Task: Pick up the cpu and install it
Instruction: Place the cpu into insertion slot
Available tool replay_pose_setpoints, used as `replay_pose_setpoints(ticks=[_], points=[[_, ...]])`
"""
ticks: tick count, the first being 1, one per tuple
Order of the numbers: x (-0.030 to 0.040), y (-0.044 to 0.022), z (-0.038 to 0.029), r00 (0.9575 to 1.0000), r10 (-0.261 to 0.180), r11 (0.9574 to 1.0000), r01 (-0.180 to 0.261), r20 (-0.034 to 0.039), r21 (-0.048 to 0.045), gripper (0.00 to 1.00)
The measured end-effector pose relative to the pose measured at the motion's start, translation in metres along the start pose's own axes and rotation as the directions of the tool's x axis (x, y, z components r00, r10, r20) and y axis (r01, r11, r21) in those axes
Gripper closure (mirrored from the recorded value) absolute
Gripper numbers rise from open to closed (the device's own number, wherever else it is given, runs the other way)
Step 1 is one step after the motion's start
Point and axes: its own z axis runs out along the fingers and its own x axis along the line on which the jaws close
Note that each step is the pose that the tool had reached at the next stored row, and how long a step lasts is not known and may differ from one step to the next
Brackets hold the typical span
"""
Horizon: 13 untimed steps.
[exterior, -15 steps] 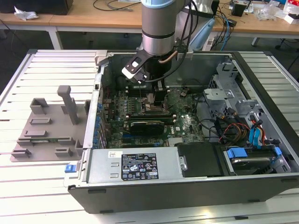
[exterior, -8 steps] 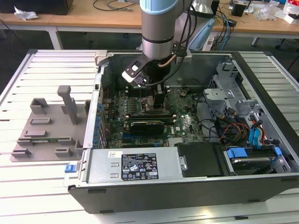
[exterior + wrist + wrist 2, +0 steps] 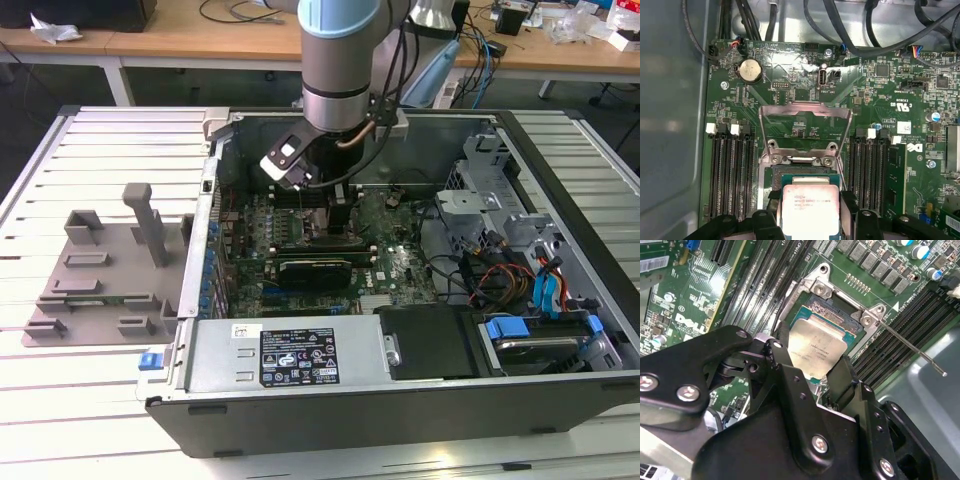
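Under my gripper (image 3: 810, 199), clamped on the cpu (image 3: 810, 212), lies the open socket (image 3: 830, 307); I must keep edges parallel.

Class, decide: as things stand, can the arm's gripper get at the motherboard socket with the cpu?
Probably yes. The gripper holds the cpu just over the socket, the metal load plate is swung open, and no cable crosses the opening.

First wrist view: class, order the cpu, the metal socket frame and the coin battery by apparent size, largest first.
1. metal socket frame, by its outline.
2. cpu, close behind; it sits nearer the camera, so these two are unsure.
3. coin battery, clearly smallest.
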Motion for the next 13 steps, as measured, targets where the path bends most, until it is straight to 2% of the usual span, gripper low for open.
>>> replay_pose_setpoints(ticks=[4,8,13], points=[[0.0014,-0.0020,0.0029,1.0000,0.003,1.0000,-0.003,-0.0001,0.0001,0.45],[0.0024,-0.0032,0.0109,0.9998,0.019,0.9998,-0.019,0.0009,0.0004,0.45],[0.0041,-0.0033,0.0132,0.9997,0.023,0.9997,-0.023,0.0008,0.0004,0.45]])
